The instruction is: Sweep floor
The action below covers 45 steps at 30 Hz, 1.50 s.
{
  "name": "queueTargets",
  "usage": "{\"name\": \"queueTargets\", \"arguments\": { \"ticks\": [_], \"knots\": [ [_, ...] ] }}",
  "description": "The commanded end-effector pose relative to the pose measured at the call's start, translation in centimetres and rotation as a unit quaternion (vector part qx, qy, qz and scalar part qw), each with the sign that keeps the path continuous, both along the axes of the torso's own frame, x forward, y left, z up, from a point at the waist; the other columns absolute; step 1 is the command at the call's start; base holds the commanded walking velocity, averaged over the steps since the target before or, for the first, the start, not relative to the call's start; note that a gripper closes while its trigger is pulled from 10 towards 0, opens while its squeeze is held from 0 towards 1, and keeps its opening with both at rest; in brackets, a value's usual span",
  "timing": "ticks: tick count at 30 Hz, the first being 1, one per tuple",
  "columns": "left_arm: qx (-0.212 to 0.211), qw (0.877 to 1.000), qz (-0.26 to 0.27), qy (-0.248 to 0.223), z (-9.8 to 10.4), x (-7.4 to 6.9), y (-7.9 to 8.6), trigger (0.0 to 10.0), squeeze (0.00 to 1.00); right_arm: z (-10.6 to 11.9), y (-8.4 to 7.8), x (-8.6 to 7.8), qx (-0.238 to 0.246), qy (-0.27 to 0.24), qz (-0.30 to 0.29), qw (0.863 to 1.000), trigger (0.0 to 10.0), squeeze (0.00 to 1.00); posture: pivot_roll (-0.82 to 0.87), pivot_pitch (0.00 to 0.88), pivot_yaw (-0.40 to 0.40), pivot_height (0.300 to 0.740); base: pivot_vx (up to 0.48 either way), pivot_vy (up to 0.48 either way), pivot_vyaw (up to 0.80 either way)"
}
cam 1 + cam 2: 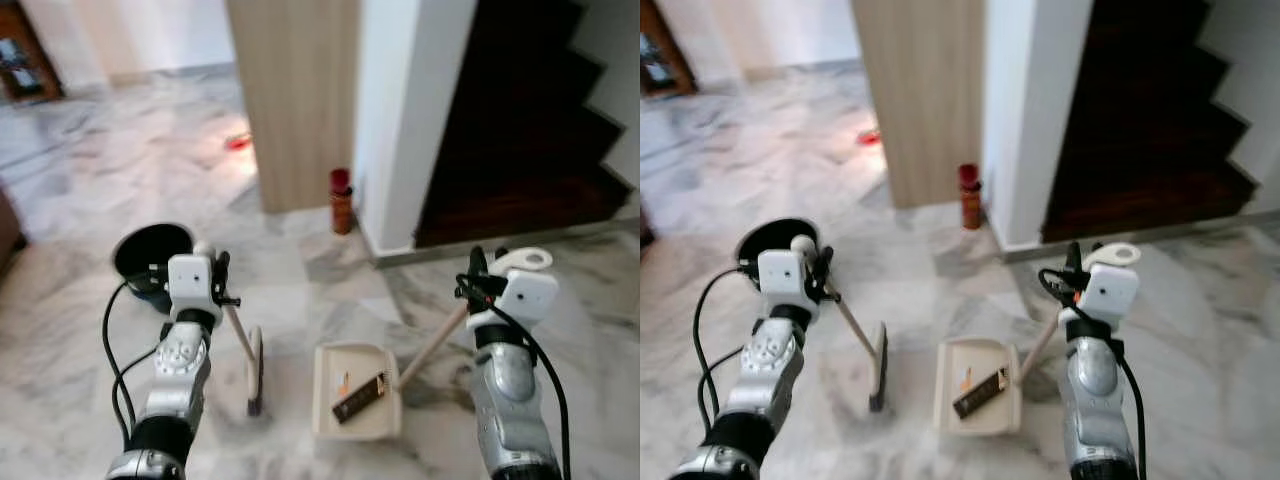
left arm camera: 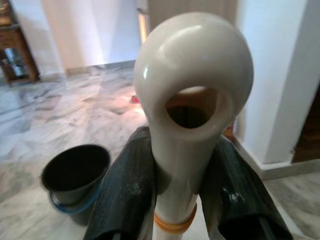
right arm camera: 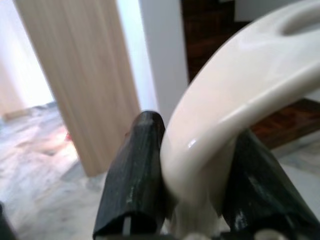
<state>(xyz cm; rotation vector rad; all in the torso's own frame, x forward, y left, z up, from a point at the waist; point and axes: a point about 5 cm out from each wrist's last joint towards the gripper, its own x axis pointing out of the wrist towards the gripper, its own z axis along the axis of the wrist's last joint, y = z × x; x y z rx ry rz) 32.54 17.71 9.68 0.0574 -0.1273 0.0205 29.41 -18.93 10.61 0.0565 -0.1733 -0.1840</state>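
On the marble floor [image 1: 90, 190] before the robot, both silver arms reach forward and down, each bent at the elbow with its wrist camera block facing up. At the left, the left gripper [image 2: 176, 200] has its two black fingers [image 2: 125, 192] closed tight around the cream handle of a long-handled broom [image 1: 250, 368], just under the handle's rounded end with its hanging hole; an orange band circles the handle between the fingers. From there the handle slants down and toward the middle, to the broom head, which stands on the floor just to the left of the dustpan [image 1: 330, 412]. At the right, the right gripper [image 3: 192, 200] is clamped on the dustpan's long cream handle close to its looped end, one finger pressed to each side. That handle slopes down and leftward to the pan, which lies flat on the floor between the two arms and holds a dark wrapper [image 1: 359, 397] and a small orange scrap. Beyond the left arm a black bucket [image 1: 150, 252] stands on the floor, near the gripper. Farther back a red bottle [image 1: 341, 201] stands at the foot of a white pillar [image 1: 410, 110], beside a wooden panel [image 1: 295, 100], with dark stairs [image 1: 530, 130] rising to the right.
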Motion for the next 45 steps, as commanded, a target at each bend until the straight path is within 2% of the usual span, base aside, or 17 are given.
{"name": "queueTargets", "arguments": {
  "ticks": [1, 45],
  "knots": [
    [0.008, 1.0, -0.005, -0.029, 1.37, 0.46, -0.15, 10.0, 0.0, 1.47, 0.1, 0.41, 0.003, -0.032, 0.002, 0.999, 10.0, 0.0, -0.06, 0.0, 0.04, 0.74, 0.0, 0.292, 0.0],
    [0.01, 1.0, -0.003, -0.029, 1.34, 0.3, -0.18, 10.0, 0.0, 1.5, 0.79, 0.46, 0.003, -0.029, 0.019, 0.999, 10.0, 0.0, -0.05, 0.0, 0.037, 0.74, 0.0, 0.295, 0.0]
  ]
}}
